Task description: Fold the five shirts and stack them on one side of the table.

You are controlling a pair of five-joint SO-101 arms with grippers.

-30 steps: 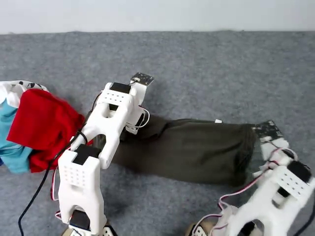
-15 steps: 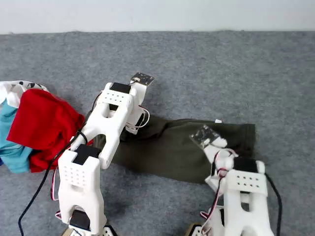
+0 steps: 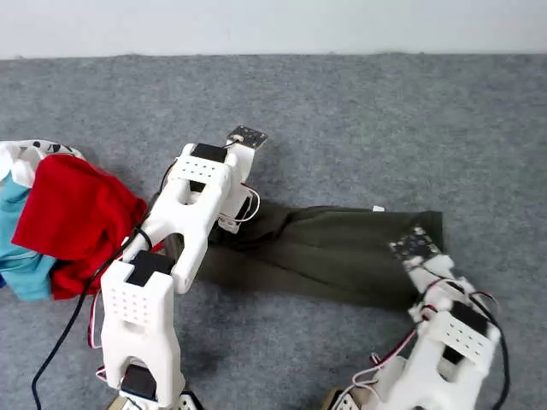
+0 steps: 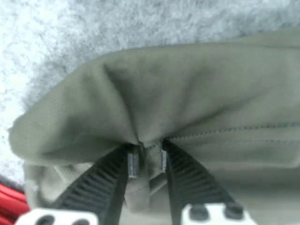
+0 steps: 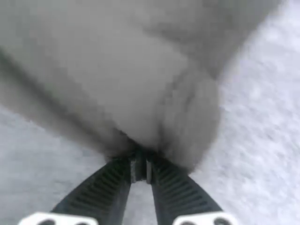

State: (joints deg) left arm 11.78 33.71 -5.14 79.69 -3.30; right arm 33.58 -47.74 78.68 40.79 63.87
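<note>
Olive shirt (image 3: 325,256) in left pincer (image 4: 147,161)

Shirt pile (image 3: 68,213) partly off-frame

The olive shirt (image 3: 325,256) lies in a long band before me; the red shirt (image 3: 73,213), teal shirt (image 3: 21,256) and white shirt (image 3: 17,158) are heaped at my left.

Olive shirt (image 3: 325,252) lies stretched from centre to right on grey table (image 3: 359,120). Left arm (image 3: 192,209) extends from lower left, its end over the shirt's left end. Right arm (image 3: 449,333) at lower right, tip at the shirt's lower right edge. At left edge, red shirt (image 3: 73,213) tops a heap with teal cloth (image 3: 17,256) and white cloth (image 3: 17,158).
</note>
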